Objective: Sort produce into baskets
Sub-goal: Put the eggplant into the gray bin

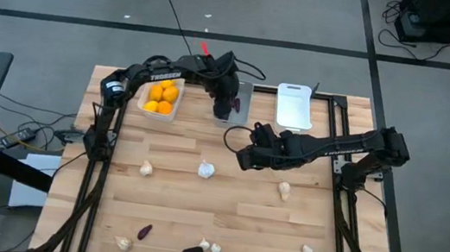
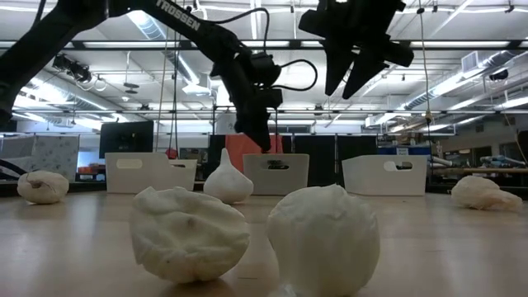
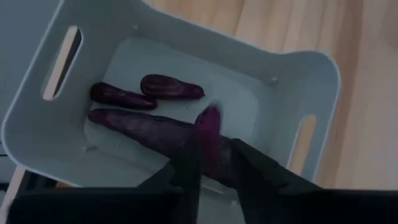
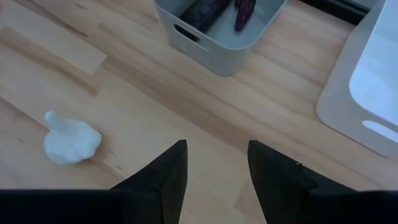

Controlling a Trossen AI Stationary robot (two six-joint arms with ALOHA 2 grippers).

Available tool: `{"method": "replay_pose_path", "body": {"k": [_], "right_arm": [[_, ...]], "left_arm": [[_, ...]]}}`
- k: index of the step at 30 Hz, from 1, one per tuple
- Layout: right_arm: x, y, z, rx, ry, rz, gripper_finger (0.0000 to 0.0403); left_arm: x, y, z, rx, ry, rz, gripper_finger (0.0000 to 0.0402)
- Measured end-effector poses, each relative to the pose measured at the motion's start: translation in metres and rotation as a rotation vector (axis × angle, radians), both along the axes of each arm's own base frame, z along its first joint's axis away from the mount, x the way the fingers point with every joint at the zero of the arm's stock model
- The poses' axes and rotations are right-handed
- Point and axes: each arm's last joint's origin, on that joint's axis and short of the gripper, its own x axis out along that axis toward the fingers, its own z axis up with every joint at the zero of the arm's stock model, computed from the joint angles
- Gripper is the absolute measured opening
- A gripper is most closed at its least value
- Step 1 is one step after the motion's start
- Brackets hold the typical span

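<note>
**Left wrist view: purple piece between the fingers, over the grey basket**

Your left gripper [image 3: 214, 165] hangs above the grey basket [image 3: 311, 68], and only this view shows the purple piece [image 3: 208, 134] standing between its fingers, narrowly apart around it. Whether they grip it, you cannot tell. Three more purple pieces [image 3: 149, 93] lie on the basket floor.

From above you get the layout instead: the basket of orange fruits [image 1: 162, 99] sits just left of the grey one, the empty white basket [image 1: 294, 105] to its right. Your right gripper [image 1: 243, 156] hovers over bare wood with its fingers apart, holding nothing. The nearest garlic bulb [image 1: 206, 170] lies near it, and its own wrist view confirms that bulb sits off to one side. Other bulbs and one purple piece [image 1: 144, 231] lie scattered toward the table's [image 1: 171, 202] near edge.
</note>
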Motion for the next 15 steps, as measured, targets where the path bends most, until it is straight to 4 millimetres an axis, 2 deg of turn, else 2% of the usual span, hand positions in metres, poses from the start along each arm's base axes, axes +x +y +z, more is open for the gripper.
{"method": "replay_pose_path", "body": {"k": [4,8,12,15], "right_arm": [[0.002,0.0,0.001,-0.002,-0.014,0.013,0.0178],[0.006,0.001,0.0,-0.024,0.015,0.117,0.0178],[0.01,0.005,-0.004,0.027,0.069,0.275,0.0178],[0.013,0.007,-0.009,0.058,0.104,0.362,0.0178]], "left_arm": [[0.0,0.0,0.002,0.006,-0.011,0.002,0.0132],[-0.005,-0.003,0.013,0.012,-0.02,0.007,0.0148],[-0.014,-0.01,0.035,-0.019,-0.067,-0.001,0.0148],[-0.024,-0.022,0.062,-0.017,-0.121,-0.017,0.0146]]}}
